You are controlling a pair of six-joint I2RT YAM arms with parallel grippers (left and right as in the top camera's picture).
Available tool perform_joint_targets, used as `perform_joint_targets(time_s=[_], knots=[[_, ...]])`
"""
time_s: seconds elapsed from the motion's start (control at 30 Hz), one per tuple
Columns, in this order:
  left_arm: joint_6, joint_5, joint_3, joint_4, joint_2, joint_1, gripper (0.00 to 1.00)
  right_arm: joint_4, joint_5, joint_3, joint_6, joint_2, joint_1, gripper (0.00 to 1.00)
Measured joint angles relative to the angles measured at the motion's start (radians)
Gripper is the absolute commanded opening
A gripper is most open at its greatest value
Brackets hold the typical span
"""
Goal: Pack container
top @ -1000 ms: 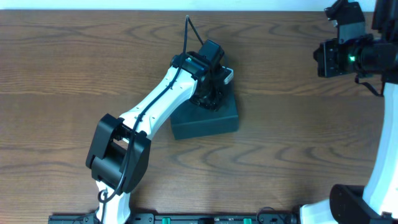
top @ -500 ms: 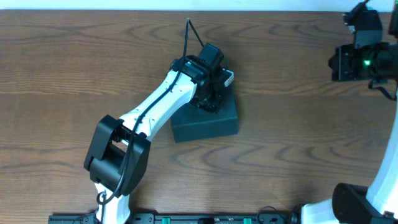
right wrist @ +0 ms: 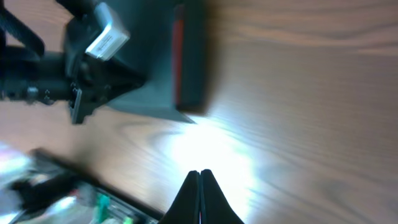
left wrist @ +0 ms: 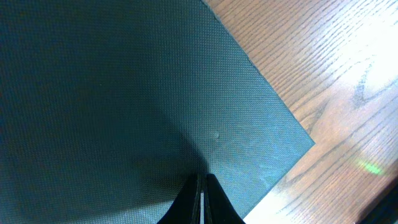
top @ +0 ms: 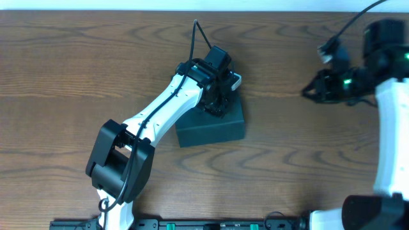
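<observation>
— Where is the container (top: 217,128)?

— It sits on the brown wooden desk (top: 77,70), near the middle. It is a dark, flat box, and it is turned a little, so its corners point slantwise. Its lid lies flat on top.

— What is the left tool (left wrist: 202,198) doing?

— It is over the near part of the container, pointing down at the lid. Its two fingers are pressed together, tip to tip. There is nothing between them. In the left wrist view the dark lid fills almost everything, with one corner of the box and some desk on the right. I cannot tell if the tips touch the lid or hang just above it.

— And the white left arm (top: 160,105)?

— It reaches slantwise from the near edge of the desk up to the box and hides part of it from above.

— Where is the right tool (right wrist: 199,190)?

— Well apart from the box, out over the right side of the desk. Its fingers are closed tight too, and it carries nothing. Only bare wood with a bright shine is under it.

— Does its camera see the box?

— Yes, blurry. One side of the box shows a red strip (right wrist: 179,56).
</observation>
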Motion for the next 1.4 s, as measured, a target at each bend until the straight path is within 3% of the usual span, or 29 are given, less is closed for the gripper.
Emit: perform_joint_targets(time_s=[0.17, 0.37, 0.47, 0.67, 0.93, 1.4], knots=[[0.0, 0.0, 0.0, 0.001, 0.0, 0.0, 0.06, 0.271, -0.241, -0.35, 0.014, 0.005, 0.007, 0.02], [0.0, -0.001, -0.002, 0.002, 0.0, -0.001, 0.06, 0.727, -0.347, -0.757, 0.23, 0.005, 0.119, 0.02], [0.0, -0.001, -0.002, 0.001, 0.0, -0.001, 0.06, 0.864, -0.348, -0.852, 0.339, 0.005, 0.207, 0.02], [0.0, -0.002, -0.002, -0.005, 0.0, -0.001, 0.06, 1.029, -0.253, -0.927, 0.552, 0.005, 0.352, 0.01], [0.0, -0.003, -0.002, -0.01, 0.0, -0.001, 0.06, 1.352, -0.084, -1.003, 0.821, 0.005, 0.442, 0.01], [0.0, -0.005, -0.002, -0.014, 0.0, -0.001, 0.06, 1.402, 0.107, -1.017, 0.945, 0.005, 0.537, 0.02]])
